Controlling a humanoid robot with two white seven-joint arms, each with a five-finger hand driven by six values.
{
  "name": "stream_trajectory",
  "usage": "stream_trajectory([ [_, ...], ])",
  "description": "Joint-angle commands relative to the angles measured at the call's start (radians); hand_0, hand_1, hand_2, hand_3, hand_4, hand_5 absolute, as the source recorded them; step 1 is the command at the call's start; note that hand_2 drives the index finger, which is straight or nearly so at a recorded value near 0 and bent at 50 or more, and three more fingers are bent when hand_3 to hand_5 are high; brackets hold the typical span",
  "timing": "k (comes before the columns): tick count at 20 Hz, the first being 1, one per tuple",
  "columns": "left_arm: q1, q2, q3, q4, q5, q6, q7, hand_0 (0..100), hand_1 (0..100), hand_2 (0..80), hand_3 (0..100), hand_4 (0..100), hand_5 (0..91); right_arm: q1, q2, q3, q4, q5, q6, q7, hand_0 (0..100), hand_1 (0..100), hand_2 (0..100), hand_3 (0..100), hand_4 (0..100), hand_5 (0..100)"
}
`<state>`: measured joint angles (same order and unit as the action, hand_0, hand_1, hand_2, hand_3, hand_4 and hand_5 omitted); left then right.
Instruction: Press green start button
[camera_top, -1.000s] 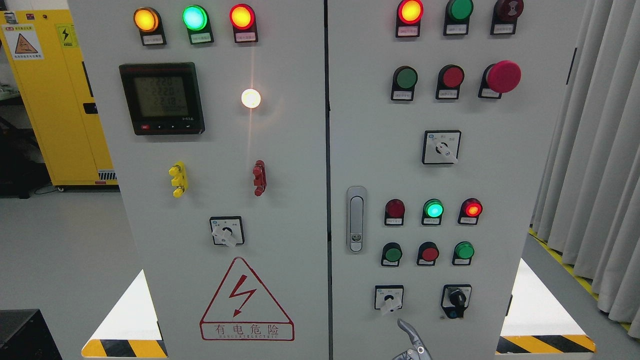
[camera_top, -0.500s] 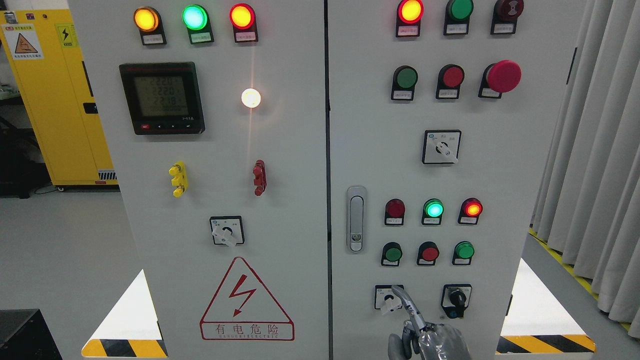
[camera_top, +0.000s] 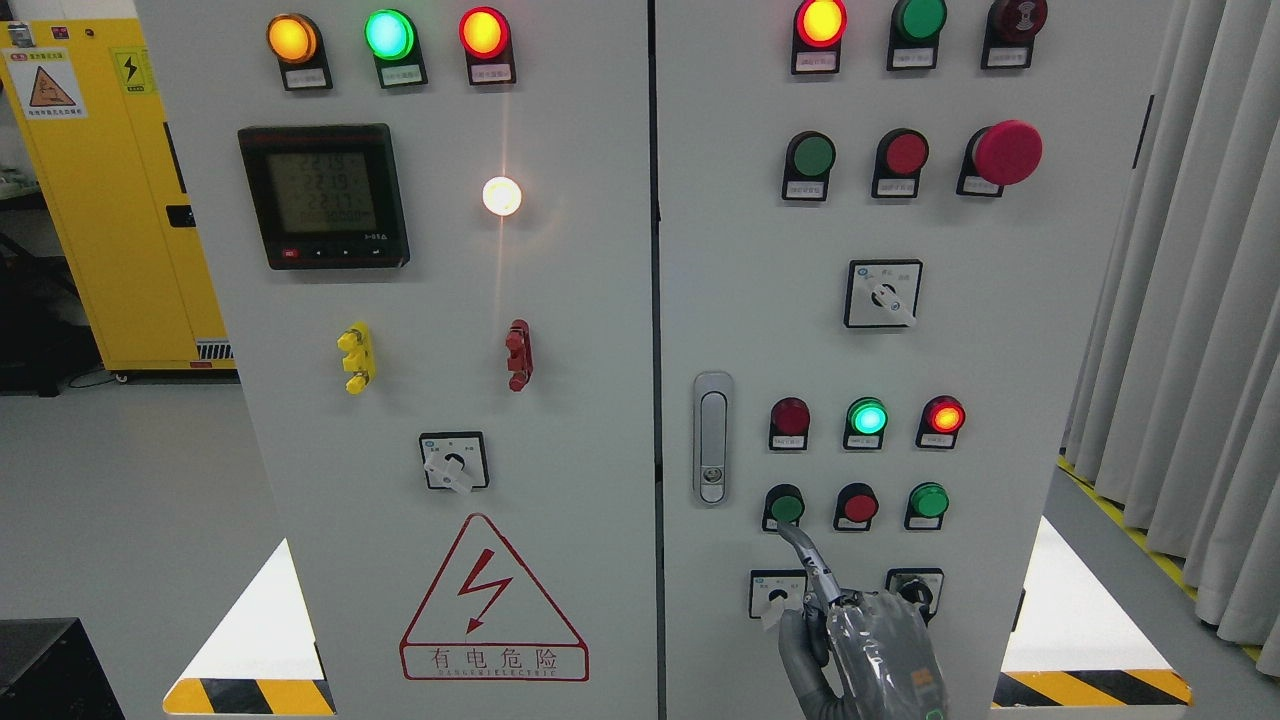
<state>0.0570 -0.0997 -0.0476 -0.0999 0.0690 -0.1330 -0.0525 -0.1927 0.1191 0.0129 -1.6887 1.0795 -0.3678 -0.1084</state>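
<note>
The right hand (camera_top: 865, 640) had risen; with other fingers curled, grasping nothing, its index fingertip (camera_top: 785, 529) nearly touched the green start button (camera_top: 786, 506).

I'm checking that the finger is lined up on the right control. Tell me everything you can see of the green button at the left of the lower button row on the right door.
The green button is round, glossy, dark green and unlit, in a black collar with a small white label plate beneath, partly hidden. It sits leftmost in its row, beside a red button, below a dark red lamp. The right hand points its extended index finger up at it; the tip reaches its lower edge, contact unclear.
</note>
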Motion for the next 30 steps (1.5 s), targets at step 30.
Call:
stream_trajectory([
  [30,0.000,0.000,0.000,-0.001,0.000,0.000,0.000,12,56,0.0,0,0,0.0,-0.051,0.002,-0.031,0.083,-0.010,0.036,0.001,99,94,0,100,100,100],
])
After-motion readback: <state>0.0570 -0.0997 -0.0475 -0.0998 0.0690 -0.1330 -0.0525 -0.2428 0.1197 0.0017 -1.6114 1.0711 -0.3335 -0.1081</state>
